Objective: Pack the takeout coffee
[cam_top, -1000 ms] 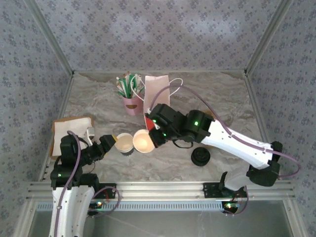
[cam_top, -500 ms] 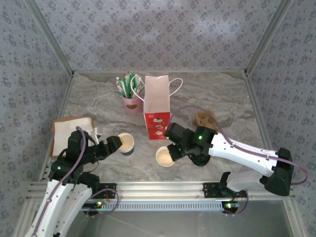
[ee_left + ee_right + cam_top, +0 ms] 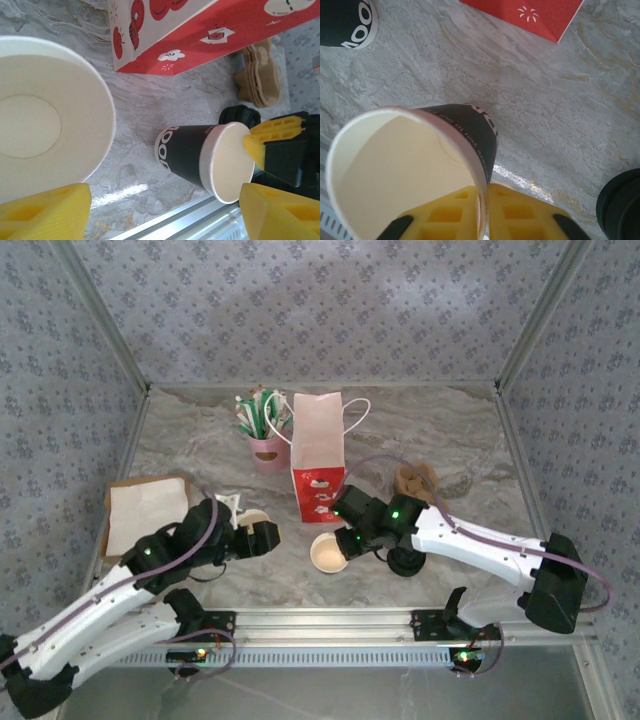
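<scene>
- Takeout cup point(image 3: 328, 553): small paper cup, dark outer wall w/ white lettering, cream inside. You see it over the near part of the table point(image 3: 450, 440), outside the bag and just in front of the bag's red lower half.
- It leans a bit in the rt wrist view point(image 3: 470, 130). Whether its base rests on the table, can't tell.
- Right gripper point(image 3: 343, 543) has the cup by the rim. In its wrist cam point(image 3: 484, 200), 1 yellow finger is inside the cup and 1 is outside, w/ the wall pinched between them.
- From the left wrist cam you see the same cup point(image 3: 200, 160), w/ a yellow finger of the right gripper at its rim.
- Black lid point(image 3: 405, 560) lies just right of the cup, under the right arm.
- 2nd cup point(image 3: 255, 523), same kind, stands mouth up to the left of the takeout cup, apart from it.
- Left gripper point(image 3: 262, 535) is at the 2nd cup w/ fingers spread wide point(image 3: 165, 192). The cup's cream mouth point(image 3: 40, 120) sits just beside 1 finger; contact or not, can't tell.
- Bag point(image 3: 318, 455): stands upright mid-table, white upper, red lower, white loop handles.
- Pink cup of sticks point(image 3: 267, 448) stands just left of the bag.
- Brown paper stack point(image 3: 413, 480) lies right of the bag, behind the right arm.
- White sheet on a brown board point(image 3: 145, 508) lies at the left edge.
</scene>
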`<move>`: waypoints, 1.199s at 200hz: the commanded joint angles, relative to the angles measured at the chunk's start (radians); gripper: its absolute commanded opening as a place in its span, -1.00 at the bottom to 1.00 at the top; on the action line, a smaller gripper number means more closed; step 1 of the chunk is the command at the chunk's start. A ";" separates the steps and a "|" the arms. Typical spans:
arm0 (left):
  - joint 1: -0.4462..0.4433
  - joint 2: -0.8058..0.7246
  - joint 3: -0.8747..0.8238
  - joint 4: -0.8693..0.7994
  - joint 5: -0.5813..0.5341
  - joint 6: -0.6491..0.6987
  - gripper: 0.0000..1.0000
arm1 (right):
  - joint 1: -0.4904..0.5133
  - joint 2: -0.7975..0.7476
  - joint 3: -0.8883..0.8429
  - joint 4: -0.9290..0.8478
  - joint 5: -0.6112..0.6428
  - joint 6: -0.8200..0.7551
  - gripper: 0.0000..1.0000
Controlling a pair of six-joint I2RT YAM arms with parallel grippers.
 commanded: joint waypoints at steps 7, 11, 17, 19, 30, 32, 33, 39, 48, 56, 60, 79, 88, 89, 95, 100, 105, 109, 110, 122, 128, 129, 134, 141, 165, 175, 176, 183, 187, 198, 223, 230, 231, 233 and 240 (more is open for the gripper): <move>-0.094 0.074 0.078 0.047 -0.140 -0.009 0.57 | -0.013 -0.013 -0.009 0.004 -0.009 0.009 -0.46; -0.107 0.087 0.086 0.046 -0.150 -0.009 0.56 | -0.014 -0.018 -0.009 0.001 -0.006 0.009 -0.40; -0.127 0.106 0.100 0.048 -0.163 -0.005 0.57 | -0.017 -0.026 -0.009 -0.002 -0.006 0.008 -0.33; -0.132 0.113 0.105 0.047 -0.168 -0.003 0.57 | -0.018 -0.029 -0.009 -0.004 -0.006 0.008 -0.31; -0.161 0.151 0.137 0.031 -0.191 0.009 0.57 | -0.023 -0.047 -0.008 -0.019 -0.004 0.007 -0.25; -0.166 0.155 0.144 0.027 -0.196 0.012 0.57 | -0.024 -0.052 -0.006 -0.022 -0.003 0.006 -0.25; -0.168 0.160 0.148 0.024 -0.200 0.013 0.57 | -0.025 -0.054 -0.006 -0.022 -0.001 0.006 -0.24; -0.183 0.180 0.168 0.012 -0.215 0.020 0.57 | -0.025 -0.066 -0.005 -0.032 0.003 0.005 -0.22; -0.206 0.205 0.191 0.004 -0.230 0.032 0.57 | -0.027 -0.091 -0.005 -0.050 0.013 0.005 -0.17; -0.221 0.226 0.206 0.007 -0.232 0.041 0.57 | -0.028 -0.113 -0.006 -0.068 0.022 0.008 -0.09; -0.229 0.235 0.212 0.012 -0.232 0.044 0.57 | -0.030 -0.126 -0.007 -0.077 0.029 0.011 -0.04; -0.267 0.271 0.232 0.046 -0.231 0.064 0.58 | -0.036 -0.191 -0.017 -0.128 0.069 0.032 0.28; -0.284 0.290 0.240 0.063 -0.230 0.073 0.57 | -0.041 -0.228 -0.026 -0.153 0.088 0.046 0.46; -0.286 0.292 0.240 0.065 -0.230 0.074 0.58 | -0.041 -0.228 -0.026 -0.153 0.088 0.046 0.46; -0.294 0.305 0.244 0.078 -0.228 0.078 0.58 | -0.046 -0.250 -0.034 -0.167 0.101 0.047 0.55; -0.300 0.317 0.246 0.090 -0.225 0.081 0.58 | -0.049 -0.269 -0.041 -0.177 0.110 0.074 0.63; -0.306 0.329 0.248 0.100 -0.219 0.084 0.58 | -0.055 -0.287 -0.050 -0.186 0.120 0.086 0.71; -0.310 0.339 0.248 0.109 -0.214 0.087 0.58 | -0.059 -0.303 -0.058 -0.192 0.125 0.094 0.77; -0.311 0.341 0.247 0.111 -0.212 0.088 0.58 | -0.061 -0.306 -0.060 -0.194 0.126 0.095 0.78; -0.321 0.370 0.255 0.130 -0.203 0.091 0.59 | -0.080 -0.348 -0.085 -0.212 0.136 0.123 1.00; -0.328 0.385 0.257 0.136 -0.200 0.093 0.59 | -0.092 -0.365 -0.096 -0.222 0.141 0.136 0.99; -0.329 0.387 0.259 0.137 -0.199 0.093 0.60 | -0.093 -0.370 -0.099 -0.223 0.142 0.137 0.99; -0.333 0.400 0.262 0.142 -0.199 0.094 0.60 | -0.106 -0.384 -0.108 -0.233 0.150 0.153 0.99; -0.340 0.415 0.268 0.147 -0.198 0.095 0.59 | -0.124 -0.399 -0.119 -0.249 0.161 0.171 0.99; -0.362 0.466 0.287 0.163 -0.200 0.102 0.60 | -0.186 -0.419 -0.146 -0.315 0.214 0.251 0.99; -0.370 0.485 0.294 0.168 -0.200 0.104 0.60 | -0.207 -0.419 -0.157 -0.330 0.223 0.273 0.99; -0.370 0.487 0.295 0.168 -0.201 0.104 0.60 | -0.207 -0.418 -0.158 -0.331 0.224 0.276 0.99; -0.373 0.499 0.301 0.171 -0.200 0.106 0.61 | -0.222 -0.416 -0.165 -0.338 0.229 0.298 0.99; -0.375 0.507 0.304 0.172 -0.199 0.106 0.61 | -0.232 -0.416 -0.170 -0.340 0.230 0.308 0.99; -0.382 0.525 0.316 0.172 -0.200 0.111 0.61 | -0.255 -0.414 -0.186 -0.331 0.222 0.324 0.99; -0.391 0.558 0.337 0.165 -0.202 0.117 0.62 | -0.291 -0.413 -0.222 -0.281 0.180 0.343 0.99; -0.392 0.565 0.341 0.163 -0.202 0.119 0.62 | -0.301 -0.407 -0.231 -0.267 0.170 0.346 0.99; -0.392 0.566 0.341 0.162 -0.202 0.119 0.62 | -0.301 -0.407 -0.233 -0.266 0.169 0.346 0.99; -0.392 0.567 0.342 0.163 -0.202 0.119 0.62 | -0.303 -0.404 -0.234 -0.263 0.167 0.348 1.00; -0.392 0.573 0.343 0.161 -0.203 0.118 0.62 | -0.311 -0.397 -0.242 -0.252 0.161 0.352 0.99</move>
